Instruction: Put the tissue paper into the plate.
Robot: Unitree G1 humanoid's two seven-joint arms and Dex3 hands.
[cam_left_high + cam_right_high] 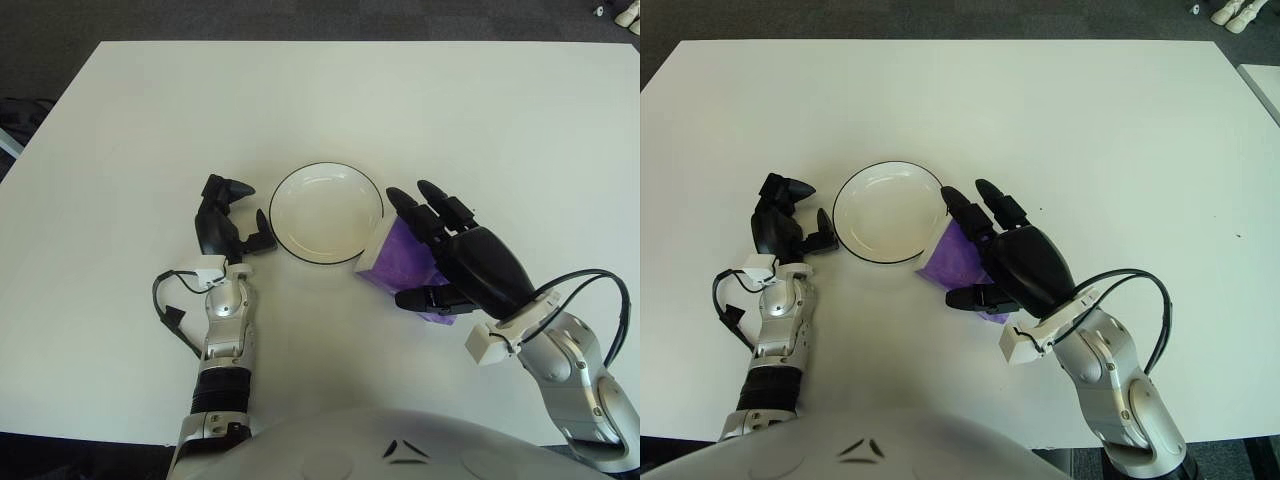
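Note:
A purple tissue pack (398, 258) lies on the white table just right of the plate, one corner at its rim. The white plate (320, 215) with a dark rim is empty. My right hand (415, 247) is down over the pack: its fingers (432, 205) reach across the top toward the plate, and its thumb (420, 297) presses the near side. The palm hides part of the pack. My left hand (245, 212) shows just left of the plate, fingers relaxed and holding nothing.
The white table (420, 110) stretches wide behind and to both sides of the plate. A black cable (590, 285) loops off my right wrist. Dark floor lies beyond the far table edge.

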